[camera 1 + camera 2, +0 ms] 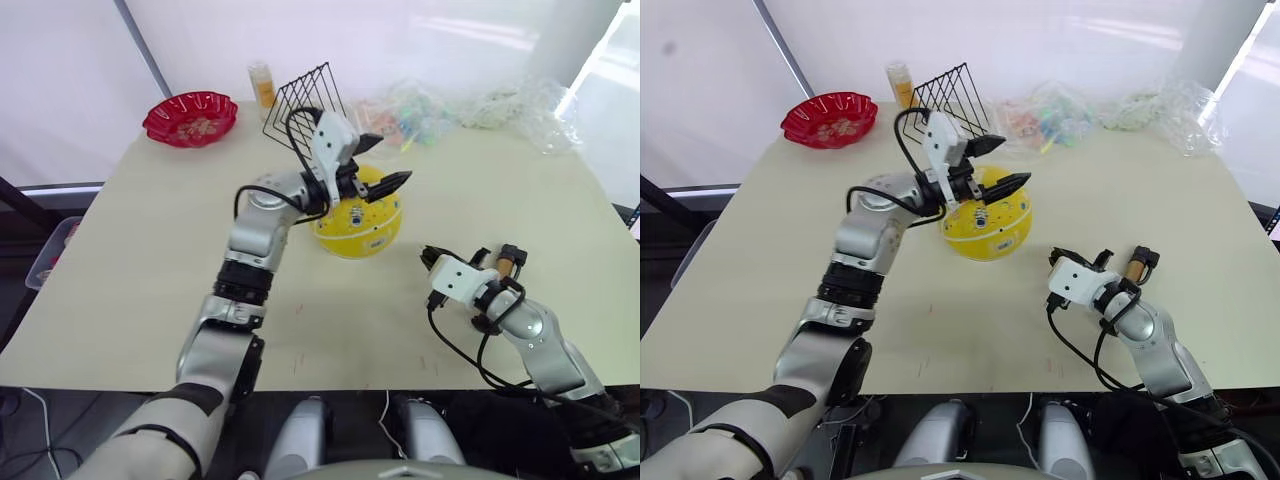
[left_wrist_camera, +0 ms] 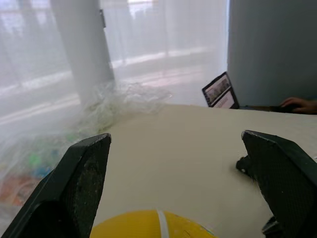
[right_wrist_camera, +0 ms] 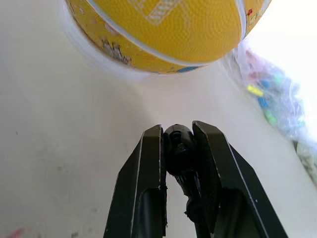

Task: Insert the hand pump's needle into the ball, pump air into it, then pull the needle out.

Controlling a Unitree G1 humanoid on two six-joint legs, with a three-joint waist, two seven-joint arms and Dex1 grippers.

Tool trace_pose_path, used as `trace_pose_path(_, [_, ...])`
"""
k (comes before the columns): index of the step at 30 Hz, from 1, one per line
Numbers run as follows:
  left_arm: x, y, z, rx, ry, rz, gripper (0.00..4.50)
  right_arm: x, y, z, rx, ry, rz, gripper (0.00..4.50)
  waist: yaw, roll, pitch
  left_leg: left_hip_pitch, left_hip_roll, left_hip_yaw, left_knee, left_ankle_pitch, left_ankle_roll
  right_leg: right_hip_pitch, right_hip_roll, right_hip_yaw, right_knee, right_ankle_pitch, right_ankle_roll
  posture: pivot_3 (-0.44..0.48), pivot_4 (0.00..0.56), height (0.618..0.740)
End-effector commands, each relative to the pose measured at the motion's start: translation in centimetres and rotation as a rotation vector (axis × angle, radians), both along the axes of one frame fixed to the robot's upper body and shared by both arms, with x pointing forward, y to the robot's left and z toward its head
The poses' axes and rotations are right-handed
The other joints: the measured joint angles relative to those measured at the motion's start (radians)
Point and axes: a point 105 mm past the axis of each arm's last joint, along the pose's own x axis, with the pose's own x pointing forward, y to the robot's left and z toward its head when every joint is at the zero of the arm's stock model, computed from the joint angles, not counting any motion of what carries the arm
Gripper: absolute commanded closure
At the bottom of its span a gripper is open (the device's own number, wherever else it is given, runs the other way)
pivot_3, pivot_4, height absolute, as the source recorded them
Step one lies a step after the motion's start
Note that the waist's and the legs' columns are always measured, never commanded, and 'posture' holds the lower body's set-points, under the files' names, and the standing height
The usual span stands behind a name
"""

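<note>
The yellow ball [image 1: 358,226] with white seam lines rests near the middle of the table. My left gripper [image 1: 386,162] hovers just above its top, open, one finger [image 2: 74,186] on each side and the ball's crown [image 2: 153,225] below them. To the right of the ball, my right gripper [image 1: 430,258] lies low over the table and points toward the ball [image 3: 173,29]. It is shut on a small black fitting [image 3: 179,148] of the hand pump's hose. The pump's brass cylinder [image 1: 509,260] lies behind that wrist. I cannot make out the needle.
A red scalloped bowl [image 1: 190,118] sits at the far left corner. A black wire rack [image 1: 305,100] and a small orange bottle [image 1: 263,85] stand behind the ball, with crumpled plastic bags [image 1: 520,105] along the back edge. A laptop [image 2: 220,91] and a person's hand [image 2: 299,104] lie beyond the table.
</note>
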Motion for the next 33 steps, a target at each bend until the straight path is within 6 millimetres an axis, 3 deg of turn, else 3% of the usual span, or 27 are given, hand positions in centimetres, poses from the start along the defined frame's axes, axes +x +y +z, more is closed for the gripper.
trace_pose_path(1, [-1.9,1.1,1.0,-0.004,-0.034,-0.072,0.0,0.3,-1.0,1.2,0.025,-0.051,-0.026,4.19,-0.004,0.0,0.0,0.0,0.0,0.0,0.0,0.0,0.0,0.0,0.0,0.001,0.0,0.0,0.0,0.0,0.15,0.737])
trace_pose_path(11, [-7.7,7.7,-2.5,0.081,0.091,-0.173,0.0,1.8,-4.0,0.7,0.045,-0.047,-0.101,4.19,-0.002,0.0,0.004,0.002,0.003,0.002,0.001,0.0,0.0,0.001,0.002,0.002,0.002,0.0,0.0,0.0,0.15,0.737])
trace_pose_path(18, [-10.5,10.7,-5.3,0.124,0.166,-0.145,0.0,3.7,-5.5,1.4,0.115,-0.06,-0.164,4.19,-0.007,0.0,0.004,0.004,0.005,0.004,0.001,-0.001,0.001,0.001,0.002,0.006,0.003,0.0,-0.001,0.0,0.15,0.737])
trace_pose_path(27, [-11.6,11.6,-6.7,0.117,0.193,-0.116,0.0,6.0,-6.4,3.2,0.191,-0.111,-0.224,4.19,-0.006,0.0,0.005,0.004,0.005,0.004,0.001,-0.001,0.002,0.001,0.002,0.005,0.003,0.001,-0.001,0.0,0.15,0.737])
trace_pose_path(33, [-11.8,11.5,-6.9,0.114,0.199,-0.124,0.0,5.9,-6.8,3.4,0.207,-0.106,-0.227,4.19,-0.007,0.0,0.005,0.004,0.005,0.004,0.001,-0.001,0.001,0.001,0.002,0.006,0.003,0.001,-0.001,0.0,0.15,0.737])
